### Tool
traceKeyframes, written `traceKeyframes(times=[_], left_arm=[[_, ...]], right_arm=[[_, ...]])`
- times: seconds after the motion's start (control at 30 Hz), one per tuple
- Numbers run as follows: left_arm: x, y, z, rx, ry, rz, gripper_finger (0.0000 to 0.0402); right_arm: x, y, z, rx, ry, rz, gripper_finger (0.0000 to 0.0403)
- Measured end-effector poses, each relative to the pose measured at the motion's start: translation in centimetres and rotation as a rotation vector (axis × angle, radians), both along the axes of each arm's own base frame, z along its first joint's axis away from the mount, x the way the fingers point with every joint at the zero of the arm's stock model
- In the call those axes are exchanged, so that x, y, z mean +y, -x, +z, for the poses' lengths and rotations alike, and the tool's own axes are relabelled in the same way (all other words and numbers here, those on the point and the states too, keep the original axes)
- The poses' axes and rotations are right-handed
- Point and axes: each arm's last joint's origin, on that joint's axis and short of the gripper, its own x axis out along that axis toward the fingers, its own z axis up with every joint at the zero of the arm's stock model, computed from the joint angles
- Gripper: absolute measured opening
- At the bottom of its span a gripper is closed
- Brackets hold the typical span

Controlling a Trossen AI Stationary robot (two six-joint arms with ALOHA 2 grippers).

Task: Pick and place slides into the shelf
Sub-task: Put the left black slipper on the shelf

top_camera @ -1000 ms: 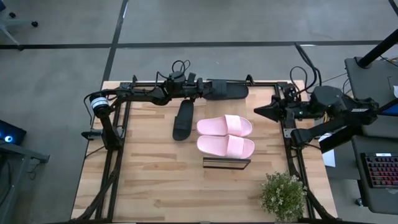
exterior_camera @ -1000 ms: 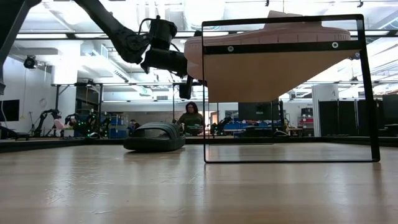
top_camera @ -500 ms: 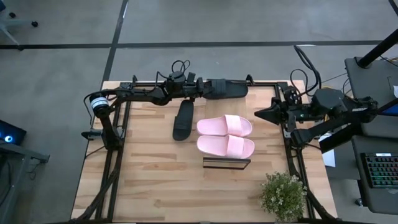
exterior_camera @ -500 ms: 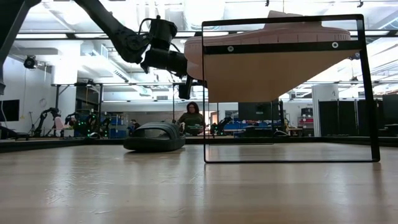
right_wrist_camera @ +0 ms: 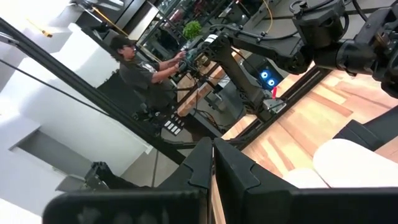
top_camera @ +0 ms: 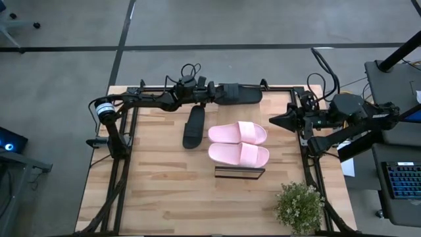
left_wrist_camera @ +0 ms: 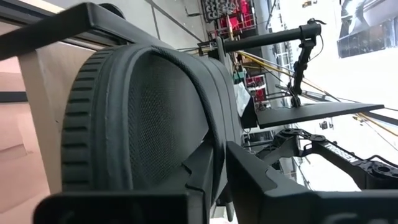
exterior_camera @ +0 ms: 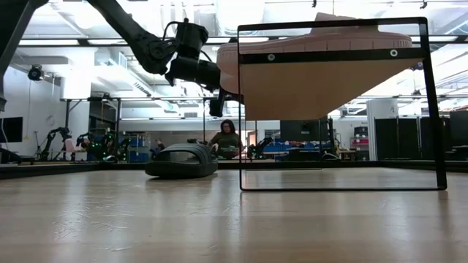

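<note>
My left gripper [top_camera: 214,94] pinches black slide [top_camera: 238,95] beyond shelf [top_camera: 240,172]. Second black slide [top_camera: 193,127] on table left of shelf; pink pair [top_camera: 238,143] atop shelf. My right gripper [top_camera: 273,119] closed, empty, right of shelf.

A potted plant [top_camera: 300,207] stands at the table's [top_camera: 158,197] corner.
</note>
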Motion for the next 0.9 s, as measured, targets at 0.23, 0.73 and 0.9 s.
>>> traceKeyframes(times=[0.23, 0.73, 0.9], left_arm=[[0.11, 0.06, -0.02, 0.001, 0.002, 0.008, 0.0047], [0.19, 0.13, -0.25, 0.022, 0.011, 0.015, 0.0048], [0.28, 0.17, -0.23, 0.022, 0.008, 0.026, 0.0048]], right_arm=[[0.00, 0.00, 0.00, 0.000, 0.000, 0.000, 0.0009], [0.00, -0.01, 0.22, -0.022, 0.006, 0.000, 0.0009], [0.00, -0.01, 0.27, -0.027, 0.004, 0.000, 0.0009]])
